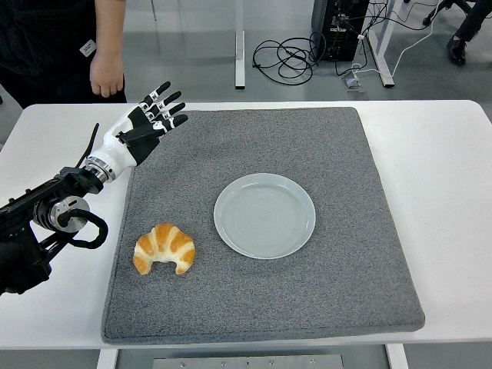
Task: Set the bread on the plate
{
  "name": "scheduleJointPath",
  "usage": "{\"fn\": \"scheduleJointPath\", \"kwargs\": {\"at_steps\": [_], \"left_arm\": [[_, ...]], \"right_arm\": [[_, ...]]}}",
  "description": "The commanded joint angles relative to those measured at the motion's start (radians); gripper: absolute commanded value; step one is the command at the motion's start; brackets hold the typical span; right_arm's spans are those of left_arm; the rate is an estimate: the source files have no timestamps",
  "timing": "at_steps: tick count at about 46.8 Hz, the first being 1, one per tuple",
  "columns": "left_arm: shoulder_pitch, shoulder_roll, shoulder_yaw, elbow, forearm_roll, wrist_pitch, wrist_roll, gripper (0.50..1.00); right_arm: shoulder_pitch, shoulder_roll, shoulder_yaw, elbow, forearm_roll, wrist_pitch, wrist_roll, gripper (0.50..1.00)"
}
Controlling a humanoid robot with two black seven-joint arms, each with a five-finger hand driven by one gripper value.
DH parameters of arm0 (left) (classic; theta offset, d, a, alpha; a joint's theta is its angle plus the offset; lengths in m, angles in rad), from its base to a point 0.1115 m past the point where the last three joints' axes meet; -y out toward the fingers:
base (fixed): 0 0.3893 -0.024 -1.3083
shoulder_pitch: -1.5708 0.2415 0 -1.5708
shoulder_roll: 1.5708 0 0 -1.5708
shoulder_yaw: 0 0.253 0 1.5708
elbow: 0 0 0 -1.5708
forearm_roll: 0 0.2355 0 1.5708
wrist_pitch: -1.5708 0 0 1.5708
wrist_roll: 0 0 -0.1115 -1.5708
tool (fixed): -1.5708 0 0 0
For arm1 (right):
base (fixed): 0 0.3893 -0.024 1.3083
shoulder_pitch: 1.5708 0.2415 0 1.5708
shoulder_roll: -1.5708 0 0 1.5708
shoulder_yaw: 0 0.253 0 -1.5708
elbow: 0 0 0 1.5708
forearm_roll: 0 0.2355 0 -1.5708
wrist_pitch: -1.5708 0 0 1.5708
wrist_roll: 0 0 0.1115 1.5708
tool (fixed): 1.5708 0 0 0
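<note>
Grey felt mat (pixel 369 254) covers most of white table (pixel 446 154). Croissant (pixel 164 250) lies on mat's near-left part, just left of the pale plate (pixel 264 216) at centre, w/ a gap between. Left hand (pixel 150 123) hovers over mat's far-left corner, fingers spread, holding nothing. Person's hand (pixel 106 75) hangs beyond far edge.

Grey mat (pixel 361 254) on white table (pixel 453 192); person's hand (pixel 106 74) beyond far edge; cables (pixel 284 55) on floor.
</note>
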Motion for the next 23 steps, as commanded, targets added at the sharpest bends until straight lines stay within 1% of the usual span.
{"fn": "scheduleJointPath", "kwargs": {"at_steps": [1,12,23], "left_arm": [[0.000,0.000,0.000,0.000,0.000,0.002,-0.002,0.968],[0.000,0.000,0.000,-0.002,0.005,0.005,0.005,0.968],[0.000,0.000,-0.001,0.000,-0.005,0.011,0.000,0.968]], "right_arm": [[0.000,0.000,0.000,0.000,0.000,0.000,0.000,1.000],[0.000,0.000,0.000,0.000,0.000,0.000,0.000,1.000],[0.000,0.000,0.000,0.000,0.000,0.000,0.000,1.000]]}}
